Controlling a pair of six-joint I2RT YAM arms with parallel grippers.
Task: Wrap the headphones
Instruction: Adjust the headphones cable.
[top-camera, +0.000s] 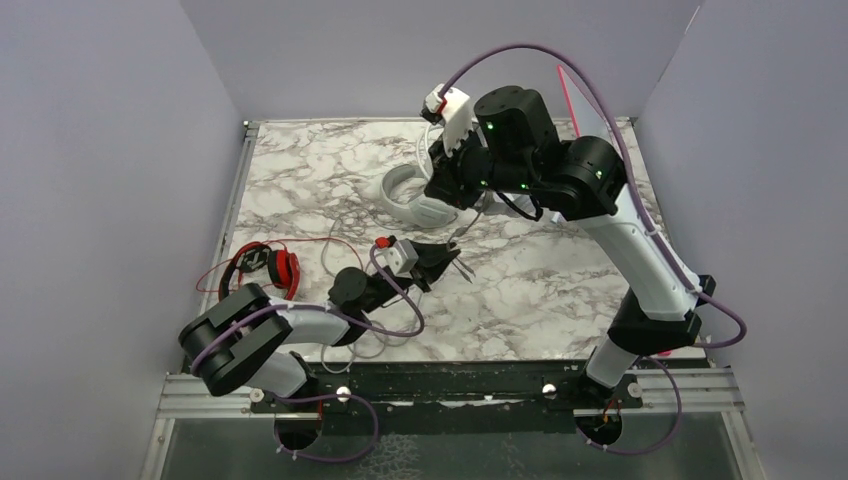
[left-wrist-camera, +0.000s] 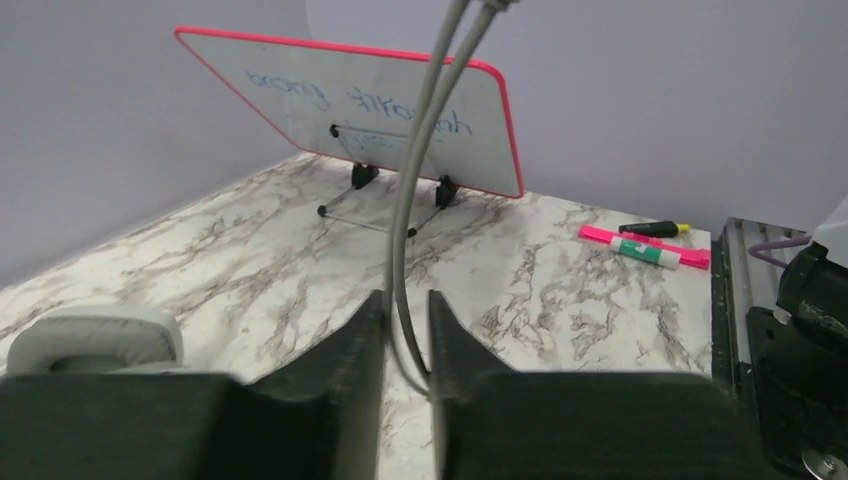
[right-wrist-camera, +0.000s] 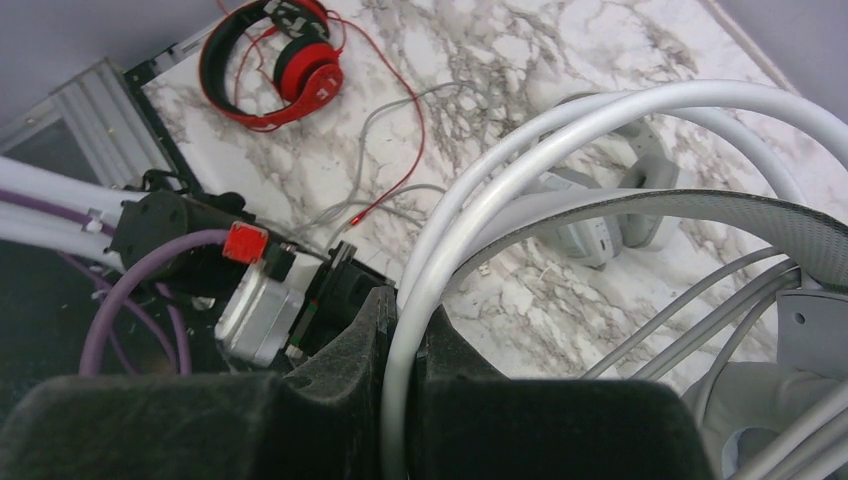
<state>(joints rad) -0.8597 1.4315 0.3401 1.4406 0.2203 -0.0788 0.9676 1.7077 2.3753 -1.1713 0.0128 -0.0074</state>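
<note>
Barely started: pinching the white headset (top-camera: 403, 197) at far centre by its band with the right tool (right-wrist-camera: 405, 320), nipping a grey cable (left-wrist-camera: 425, 140) in the left tool (left-wrist-camera: 405, 345), leaving the red headset (top-camera: 284, 268) near-left uncoiled.

At the marble table (top-camera: 560, 290) there are three over-ear headsets, namely a red-and-black headset (right-wrist-camera: 280, 60), a light grey headset (right-wrist-camera: 590, 235) and a white-silver headset (right-wrist-camera: 560, 130), one pink-framed whiteboard (left-wrist-camera: 350, 110), and two markers, a pink marker (left-wrist-camera: 645, 248) and a black-and-yellow marker (left-wrist-camera: 655, 228).
</note>
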